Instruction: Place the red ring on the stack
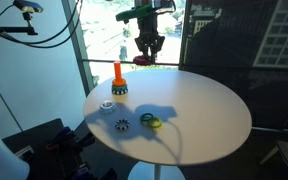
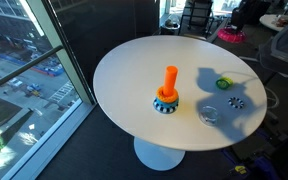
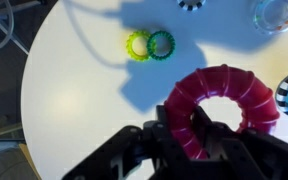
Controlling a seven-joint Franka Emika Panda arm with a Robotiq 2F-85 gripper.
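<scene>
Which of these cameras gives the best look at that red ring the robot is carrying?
The wrist view. The red ring fills much of the picture, its bumpy rim clear, held in the gripper. In both exterior views the red ring is only a small red-pink blob at the gripper.

Strong daylight comes through the windows (image 1: 104,35) behind the table (image 1: 214,115), so the white top glows. A dark, soft-edged shadow (image 1: 134,108) falls across it toward the camera. In an exterior view the stack (image 2: 167,92) is bright and fairly sharp, while the room beyond is dim. In the wrist view the tabletop is nearly washed out and the shadow looks bluish. The red ring (image 3: 224,100) and gripper (image 3: 196,128), close to the lens, are fairly sharp. All frames are coarse.
</scene>
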